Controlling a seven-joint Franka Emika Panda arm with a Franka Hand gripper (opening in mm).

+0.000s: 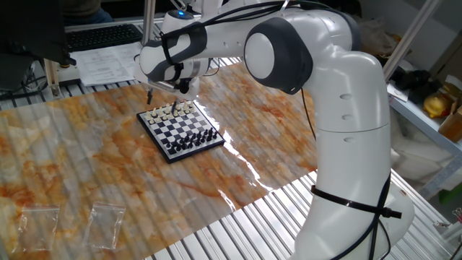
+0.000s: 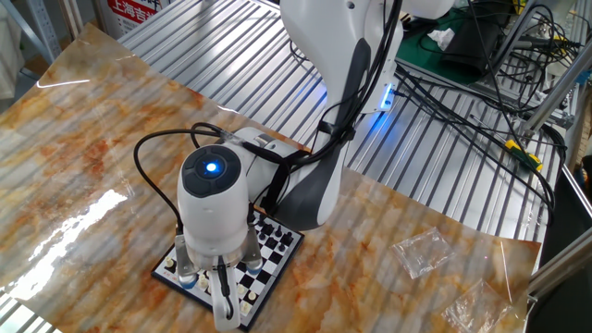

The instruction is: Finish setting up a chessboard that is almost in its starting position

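Marbled orange sheeting covers your table (image 1: 86, 152), and the chessboard (image 1: 180, 129) sits upper-middle in frame, turned slightly askew with edges facing up and down the picture. Cream pieces line its upper-left edge, black ones the lower-right. Your gripper (image 1: 150, 94) hangs just off the board's upper-left corner; can't tell if the fingers are spread or pinching anything.
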